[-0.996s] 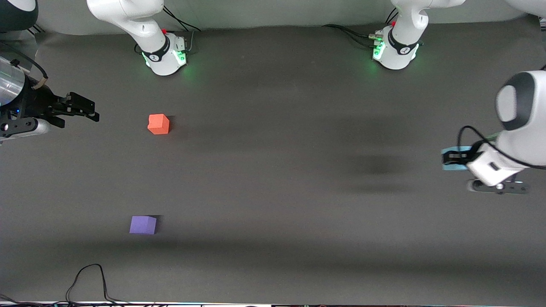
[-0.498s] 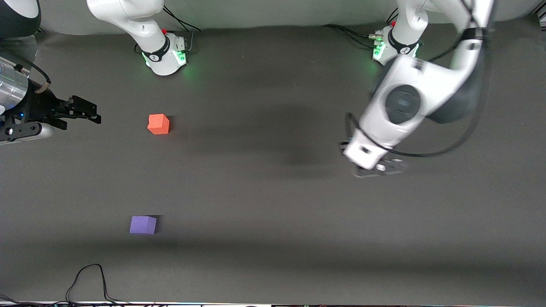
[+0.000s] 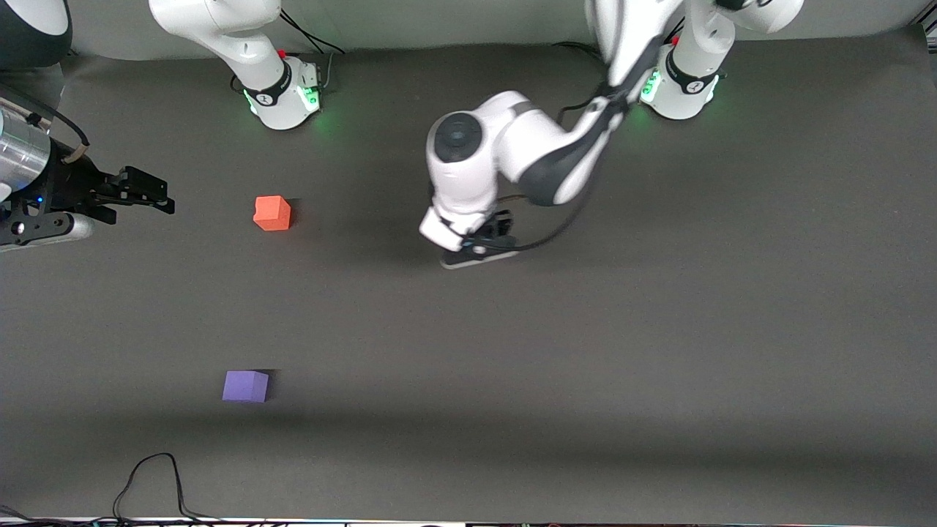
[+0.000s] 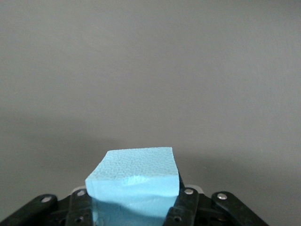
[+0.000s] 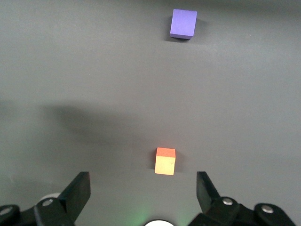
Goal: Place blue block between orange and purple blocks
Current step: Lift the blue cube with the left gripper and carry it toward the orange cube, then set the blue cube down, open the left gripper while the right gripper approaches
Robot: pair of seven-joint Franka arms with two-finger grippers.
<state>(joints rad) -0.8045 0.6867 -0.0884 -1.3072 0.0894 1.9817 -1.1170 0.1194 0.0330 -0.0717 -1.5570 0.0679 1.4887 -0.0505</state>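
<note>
My left gripper point(image 3: 489, 236) hangs over the middle of the worktop point(image 3: 659, 351), jaws clamped on the blue block point(image 4: 134, 186); the block is aloft, hidden under the wrist in the front view. My right gripper point(image 3: 150, 192) waits at the right arm's end of the worktop, jaws apart. The orange block point(image 3: 272, 213) sits toward the edge with the arm bases. The purple block point(image 3: 245, 386) sits toward the camera-side edge, well apart from it.

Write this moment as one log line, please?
left pincer: shut on blue block, over mid-table | right pincer: open, waiting | orange block, purple block: apart, gap unfilled
</note>
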